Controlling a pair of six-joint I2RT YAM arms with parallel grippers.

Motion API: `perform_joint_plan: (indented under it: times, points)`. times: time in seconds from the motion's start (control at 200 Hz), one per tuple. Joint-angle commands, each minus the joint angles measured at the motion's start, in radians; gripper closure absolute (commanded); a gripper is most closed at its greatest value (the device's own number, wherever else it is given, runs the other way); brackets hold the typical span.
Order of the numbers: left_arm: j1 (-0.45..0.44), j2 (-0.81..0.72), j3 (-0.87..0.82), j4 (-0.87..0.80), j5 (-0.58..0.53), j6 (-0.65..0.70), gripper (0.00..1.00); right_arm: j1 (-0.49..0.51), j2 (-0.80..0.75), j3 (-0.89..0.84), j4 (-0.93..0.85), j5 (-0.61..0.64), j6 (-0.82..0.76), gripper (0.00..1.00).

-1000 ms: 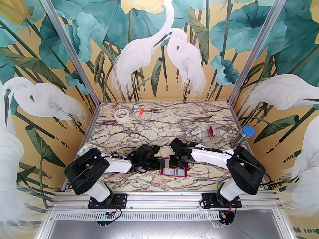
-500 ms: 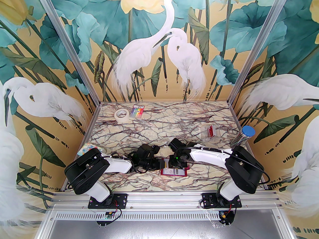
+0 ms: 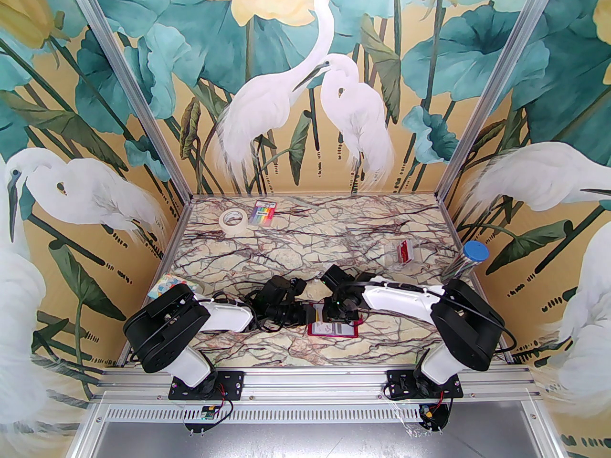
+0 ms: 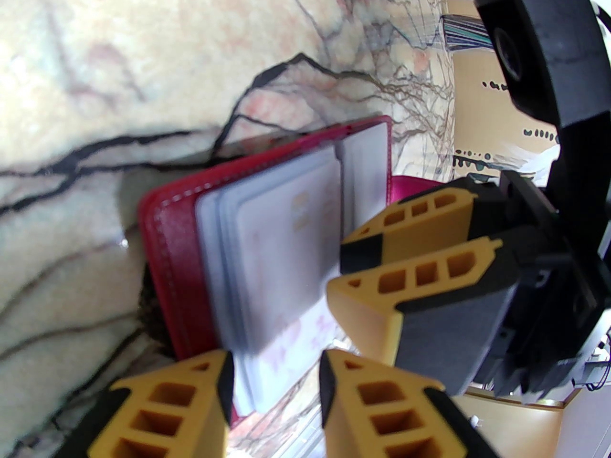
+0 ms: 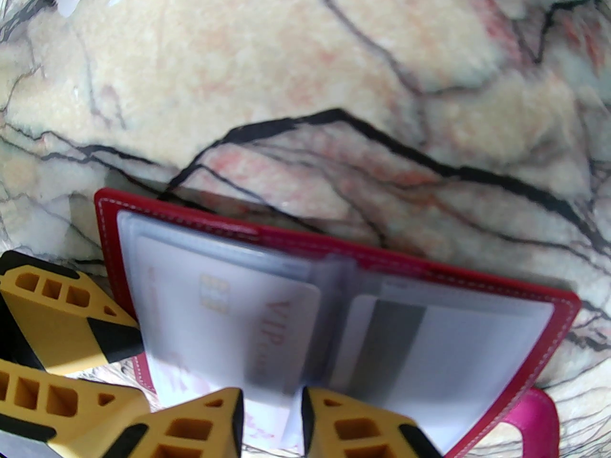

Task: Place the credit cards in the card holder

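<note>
Dark red leather-look folding card holder [image 3: 332, 330] lies open on marble table [image 3: 310, 236] nr front edge, pale lilac plastic card [image 5: 229, 313] w/ chip in its sleeve. L gripper [image 4: 274, 379] fingers parted astride sleeve edges. R gripper [image 5: 272, 408]: card edge betw tips, grip can't tell.

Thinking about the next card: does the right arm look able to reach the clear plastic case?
Probably yes: the clear plastic case lies just beyond the right gripper, nothing standing between them.

L fingers [image 4: 162, 408] straddle open red card holder [image 4: 164, 227] edge, pale card [image 4: 281, 255] inside, R fingers [image 4: 367, 313] just beside
</note>
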Motion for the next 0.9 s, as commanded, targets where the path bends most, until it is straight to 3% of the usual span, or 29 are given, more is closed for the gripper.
perform_joint_plan:
  times: [0.0, 0.435, 0.895]
  points:
    - [-0.014, 0.020, -0.008, 0.004, -0.043, 0.008, 0.64, 0.008, -0.054, 0.018, -0.036, 0.046, -0.018, 0.70]
    - [-0.013, 0.023, -0.019, 0.040, -0.036, 0.009, 0.64, 0.009, -0.213, 0.057, -0.127, 0.152, 0.006, 0.67]
    - [-0.013, 0.023, -0.030, 0.057, -0.034, 0.006, 0.64, 0.015, -0.232, 0.018, -0.112, 0.164, 0.046, 0.66]
